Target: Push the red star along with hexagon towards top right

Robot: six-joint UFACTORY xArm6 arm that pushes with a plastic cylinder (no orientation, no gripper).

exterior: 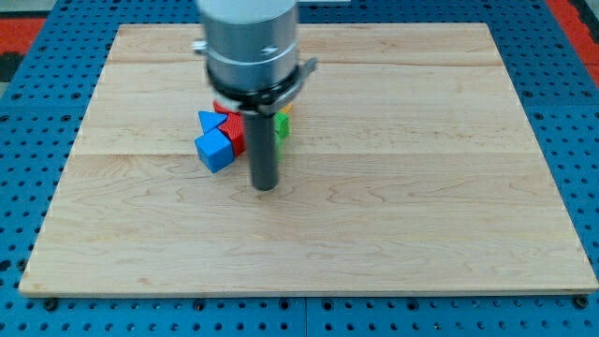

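My tip (267, 187) is the lower end of a dark rod hanging from the grey arm body (249, 42). It rests on the board just below and right of a tight cluster of blocks. A red block (234, 129) sits in the cluster's middle, partly hidden by the rod, so I cannot make out its shape. A blue cube (214, 149) lies at the cluster's lower left, with a blue triangular block (209, 120) above it. A green block (281, 126) peeks out to the right of the rod, with a sliver of yellow (284, 109) above it.
The wooden board (421, 187) lies on a blue perforated base (580, 140). The arm body hides the blocks at the top of the cluster. A red area (19, 28) shows at the view's top left corner.
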